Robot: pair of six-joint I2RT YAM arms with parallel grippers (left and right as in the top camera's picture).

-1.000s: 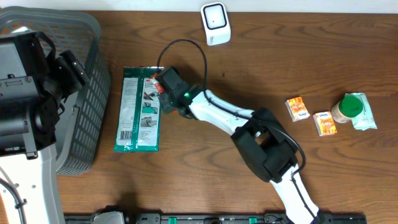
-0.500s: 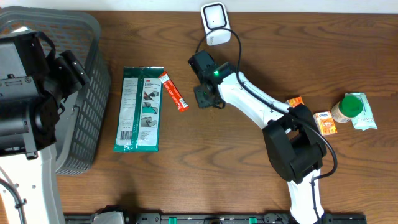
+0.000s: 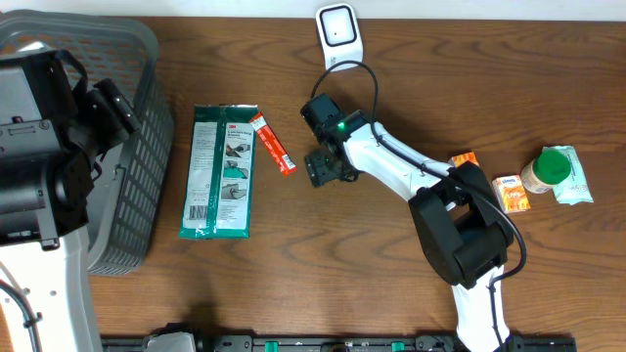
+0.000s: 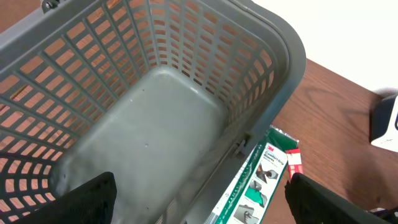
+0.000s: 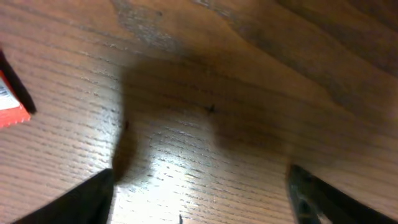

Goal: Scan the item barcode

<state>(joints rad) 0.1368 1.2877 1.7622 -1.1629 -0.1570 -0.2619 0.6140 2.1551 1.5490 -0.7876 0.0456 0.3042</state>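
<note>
Red packet point(image 3: 273, 143) beside green 3M package point(image 3: 220, 171), white scanner point(image 3: 339, 36) well apart

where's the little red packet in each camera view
Overhead: red packet left of centre, just right of the green package.
Left wrist: bottom right, beside the same green package.
Right wrist: only a corner, at the left edge.
Shared landmark: the brown wooden table.

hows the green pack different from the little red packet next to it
The green pack is far larger than the red packet. The green pack is green and white; the red packet is red-orange. The green pack runs nearly straight up the overhead view; the red packet lies slanted. Both lie flat on the table, unheld.
</note>
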